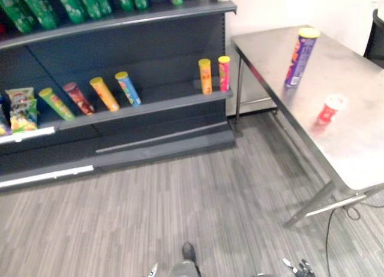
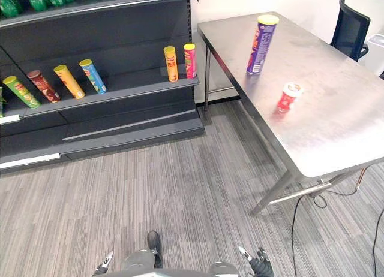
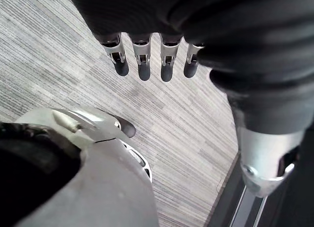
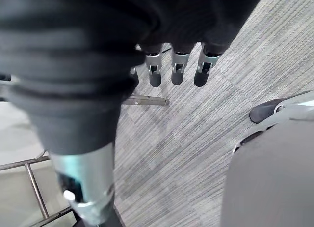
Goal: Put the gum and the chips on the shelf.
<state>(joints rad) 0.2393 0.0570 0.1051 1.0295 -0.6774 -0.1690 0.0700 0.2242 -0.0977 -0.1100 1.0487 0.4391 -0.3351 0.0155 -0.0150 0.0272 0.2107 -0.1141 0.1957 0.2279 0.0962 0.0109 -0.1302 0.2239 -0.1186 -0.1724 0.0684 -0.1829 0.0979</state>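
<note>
chips can [image 2: 262,44], purple, yellow lid, upright on table [image 2: 336,121]; red gum tub [image 2: 288,97] nearby; left hand [image 3: 143,65], right hand [image 4: 177,70] straight-fingered, empty

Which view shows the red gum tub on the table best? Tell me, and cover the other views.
The right eye view: the gum tub stands whole on the table, near the purple chips can. The left eye view shows it too, nearer the picture's side. The wrist views face the floor past the left hand and right hand.
</note>
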